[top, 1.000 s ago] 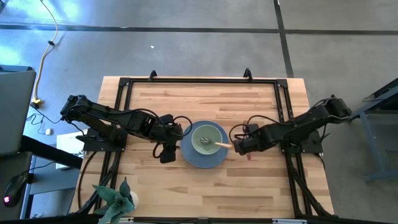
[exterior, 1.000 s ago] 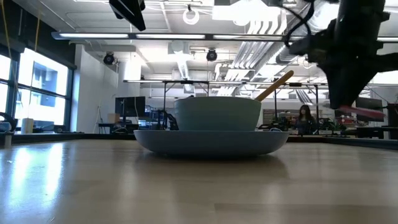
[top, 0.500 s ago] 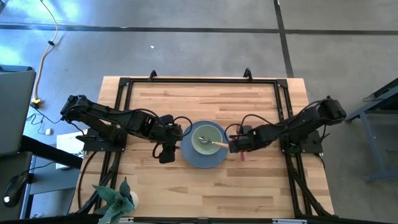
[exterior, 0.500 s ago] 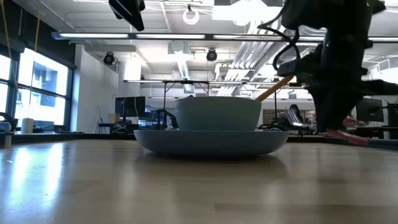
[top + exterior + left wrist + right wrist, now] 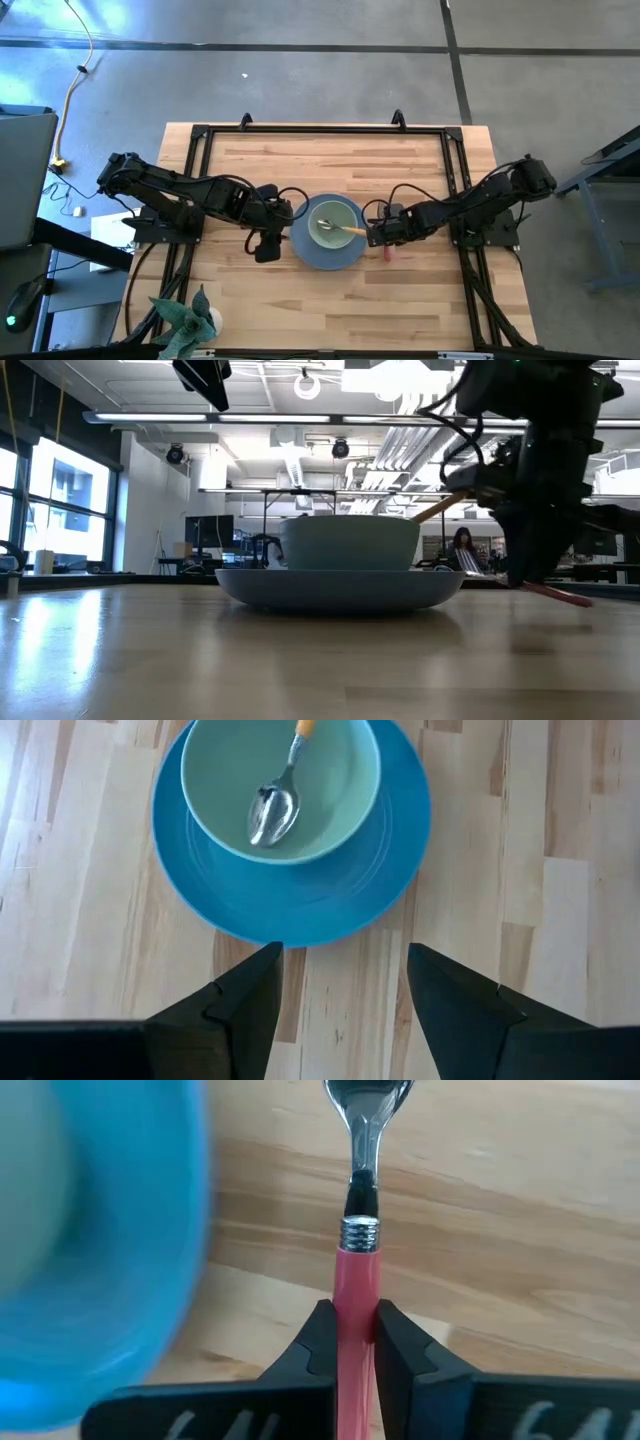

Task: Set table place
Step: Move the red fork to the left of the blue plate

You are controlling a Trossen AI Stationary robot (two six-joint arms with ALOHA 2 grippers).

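Observation:
The round blue plate [image 5: 326, 245] lies on the table [image 5: 330, 160] with the pale green bowl [image 5: 336, 222] on it. The yellow-handled spoon [image 5: 345, 231] lies in the bowl, its handle leaning on the rim toward the table's right edge. My right gripper [image 5: 378, 236] stands just right of the plate, shut on the red-handled fork [image 5: 357, 1280]. My left gripper [image 5: 270, 236] hovers open and empty at the plate's left side; its fingers show over the plate's edge in the left wrist view [image 5: 340, 1010]. My right gripper pinches the fork's red handle [image 5: 356, 1295] between its two fingers, just behind the metal collar. The fingers come from above, pointing down. The fork slants, and the handle's free end [image 5: 560, 596] hangs low over the table right of the plate; I cannot tell whether it touches the wood.
A black metal frame [image 5: 320, 130] runs around the work area on the table. Bare wood lies right of the plate [image 5: 420, 270] and toward the near edge. A green plant-like thing [image 5: 185, 315] sits at the near left corner.
My right gripper has gone down and a little toward the plate with the fork. The red handle has dropped from well above the table to just over it, and stays slanted.

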